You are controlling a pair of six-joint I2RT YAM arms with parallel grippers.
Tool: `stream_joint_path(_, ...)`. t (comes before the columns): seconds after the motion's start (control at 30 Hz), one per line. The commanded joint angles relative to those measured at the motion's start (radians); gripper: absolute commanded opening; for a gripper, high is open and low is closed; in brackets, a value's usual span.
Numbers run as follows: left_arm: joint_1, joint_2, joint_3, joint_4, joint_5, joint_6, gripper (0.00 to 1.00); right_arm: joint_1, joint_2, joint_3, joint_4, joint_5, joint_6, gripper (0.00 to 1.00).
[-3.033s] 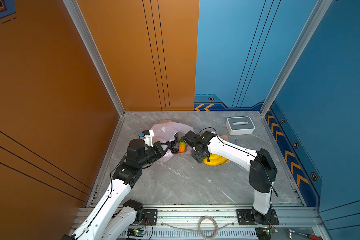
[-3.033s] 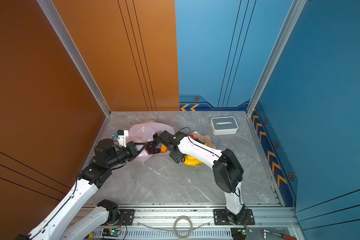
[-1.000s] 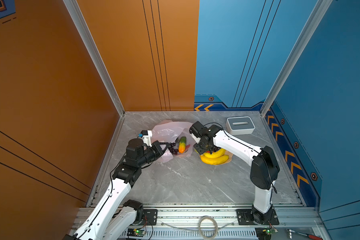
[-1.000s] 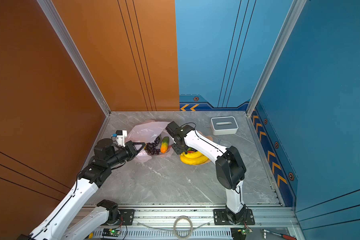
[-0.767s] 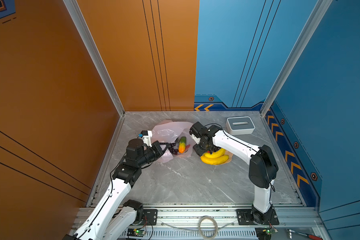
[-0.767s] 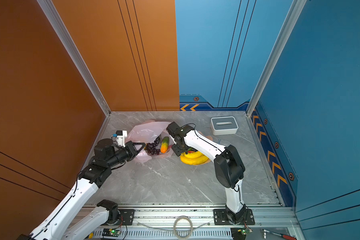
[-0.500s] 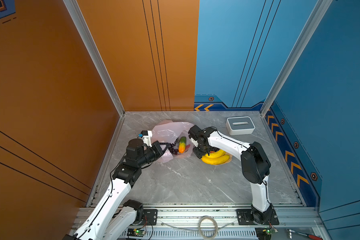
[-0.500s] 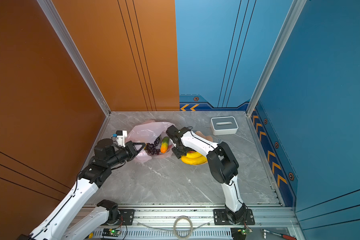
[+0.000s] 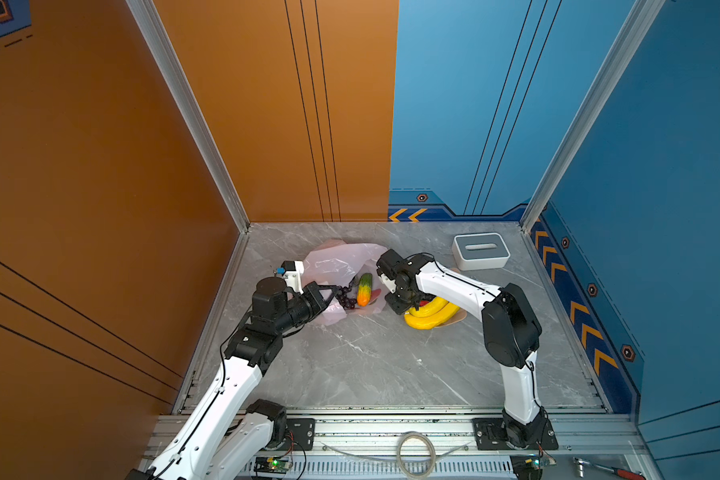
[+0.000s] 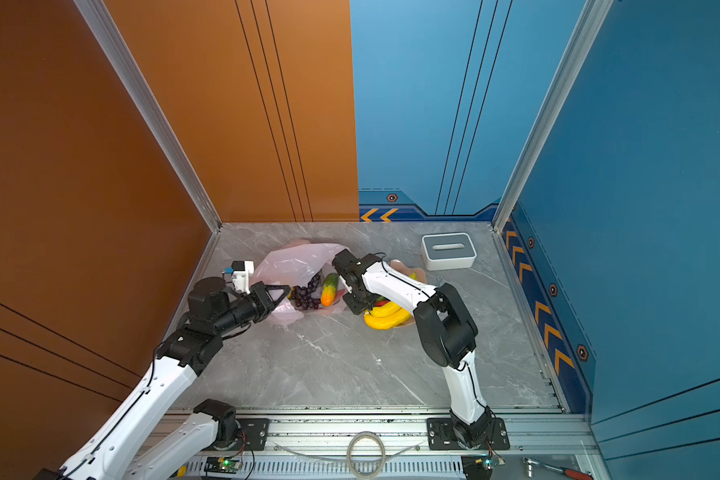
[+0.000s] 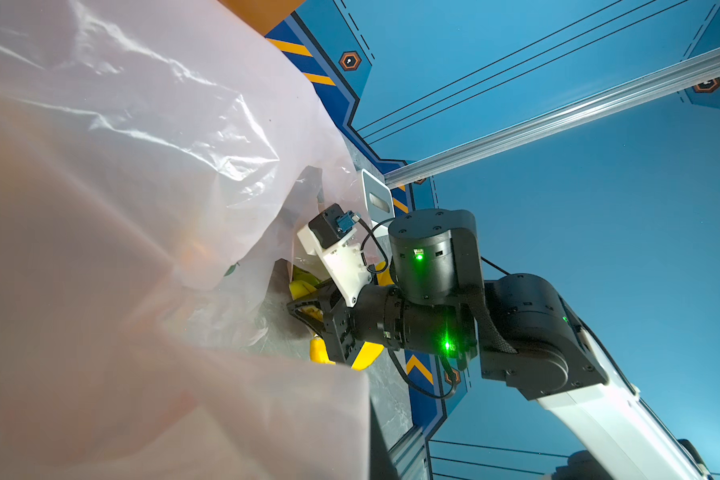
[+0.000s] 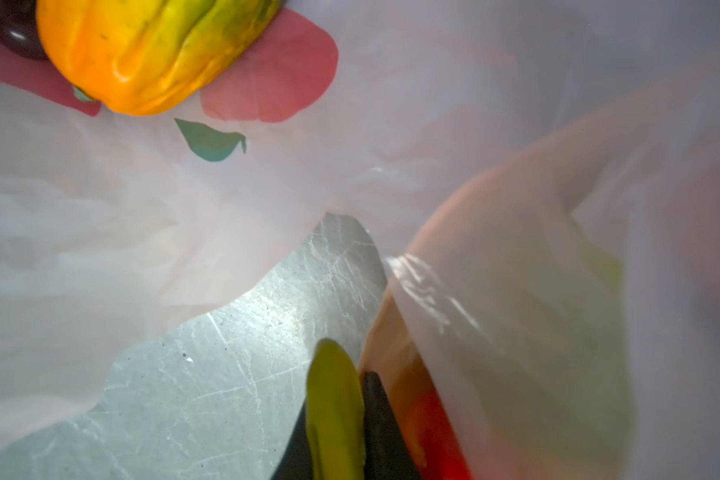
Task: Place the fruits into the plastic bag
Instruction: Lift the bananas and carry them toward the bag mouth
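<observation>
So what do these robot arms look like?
The left arm and right arm share white shells, bulky round black joints and black cables. The left gripper and right gripper are black and pointed, each beside a white camera mount. Green lights glow on the right arm.
</observation>
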Motion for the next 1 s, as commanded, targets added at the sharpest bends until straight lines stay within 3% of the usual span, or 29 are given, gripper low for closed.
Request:
stream_joint_path(0.0, 0.008, -0.007, -0.015, 0.012, 0.019, -0.001, 0.00, -0.004, -0.050, 0.008, 0.001, -0.004, 0.007, 0.12)
stream_joint_path(0.37, 0.008, -0.012, -0.010, 0.008, 0.014, -0.003, 0.00, -0.044, -0.108, 0.011, -0.001, -0.012, 0.019, 0.11)
stream_joint_path(0.6, 0.008, -0.011, -0.006, 0.006, 0.008, 0.000, 0.00, -0.075, -0.159, 0.033, -0.066, -0.101, 0.042, 0.11)
stream_joint_path(0.73, 0.008, -0.015, -0.007, 0.012, -0.007, -0.001, 0.00, -0.093, -0.203, 0.025, -0.103, -0.203, 0.054, 0.11)
stream_joint_path(0.97, 0.003, -0.005, -0.009, 0.023, -0.007, -0.009, 0.00, -0.127, -0.330, -0.044, -0.025, -0.499, 0.161, 0.12)
